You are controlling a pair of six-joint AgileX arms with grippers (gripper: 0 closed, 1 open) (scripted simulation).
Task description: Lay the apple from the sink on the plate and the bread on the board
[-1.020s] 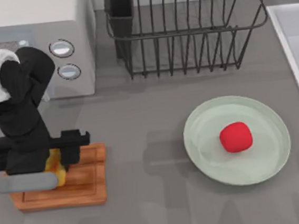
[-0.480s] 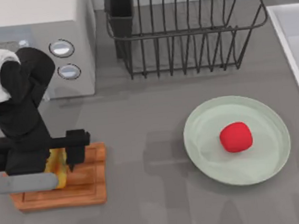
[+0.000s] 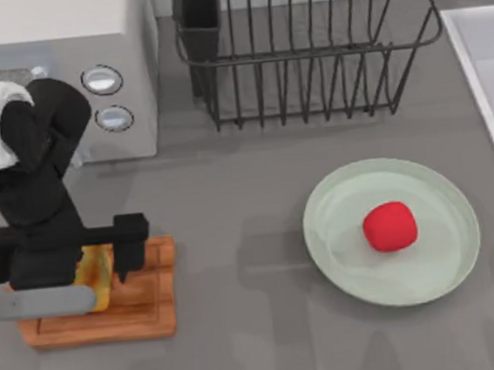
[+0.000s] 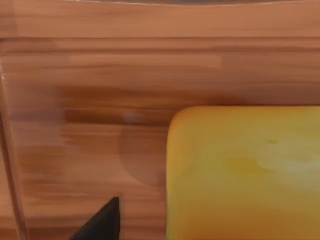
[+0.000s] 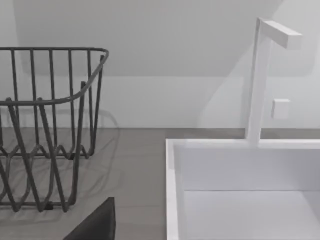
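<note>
Golden-yellow cube of bread (image 3: pixel 95 277) sits on the brown wooden cutting board (image 3: pixel 146 313), directly beneath my left gripper (image 3: pixel 57 256), whose jaws are spread wide and released to either side. Left wrist view shows bread (image 4: pixel 245 172) resting on wood (image 4: pixel 100 100). Red apple (image 3: pixel 389 226) lies on the pale green plate (image 3: pixel 342 263), well to the gripper's right. Right wrist view faces the white sink (image 5: pixel 172 190); I cannot tell whether the right gripper is clenched.

The black left claw (image 3: pixel 57 256) hangs over a golden-yellow bread (image 3: pixel 94 277) on a brown, wood-grained board (image 3: pixel 141 313) (streaked lighter and darker in the left wrist view). Well to the claw's right, a bright red apple (image 3: pixel 389 226) lies on a pale green plate (image 3: pixel 448 275) on the plain grey tabletop (image 3: pixel 235 239). Beyond the plate are a black wire rack (image 3: pixel 304 48) and the white sink (image 3: pixel 489 65).
</note>
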